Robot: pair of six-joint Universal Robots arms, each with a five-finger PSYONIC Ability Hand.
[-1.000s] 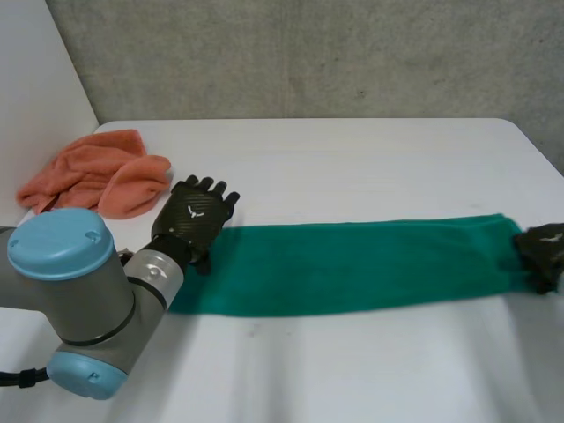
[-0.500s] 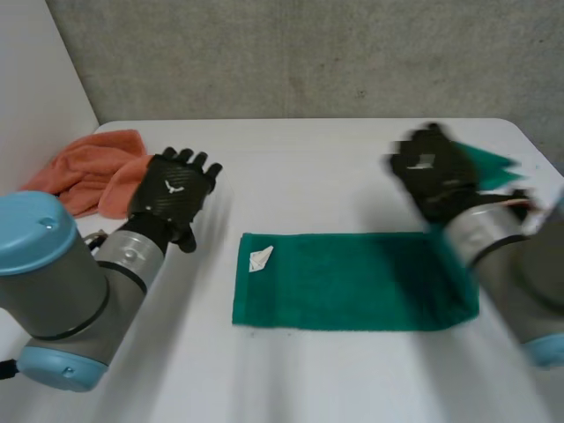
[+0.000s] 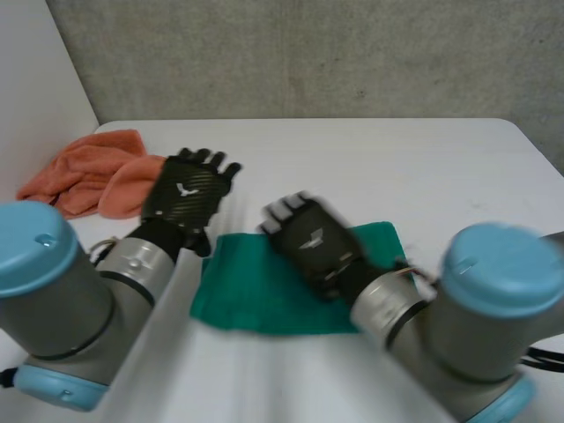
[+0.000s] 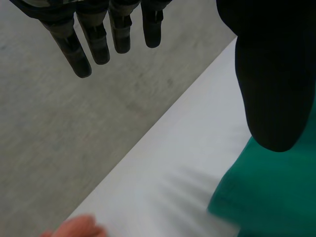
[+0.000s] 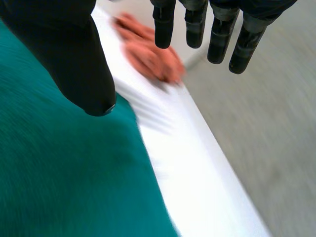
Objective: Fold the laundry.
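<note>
– Head view first. What is the biggest thing?
– The white table (image 3: 370,150). Next come the two arms: the left arm (image 3: 53,300) at the near left corner and the right arm (image 3: 485,317) at the near right corner.
– Where is the laundry?
– The green cloth (image 3: 233,291) lies in the middle of the table, closer to the near edge. The orange cloth (image 3: 88,176) sits in a bunch at the far left corner, apart from the green one.
– And the hands?
– The left hand (image 3: 187,196) is over the table between the two cloths, just beside the green cloth's far left corner. The right hand (image 3: 308,242) is over the middle of the green cloth.
– Are they holding anything?
– No. In the left wrist view the left hand's fingers (image 4: 84,44) are straight and away from the thumb, with nothing in them. In the right wrist view the right hand's fingers (image 5: 217,29) are straight too, and its thumb is over the green cloth. I cannot tell if it touches the cloth.
</note>
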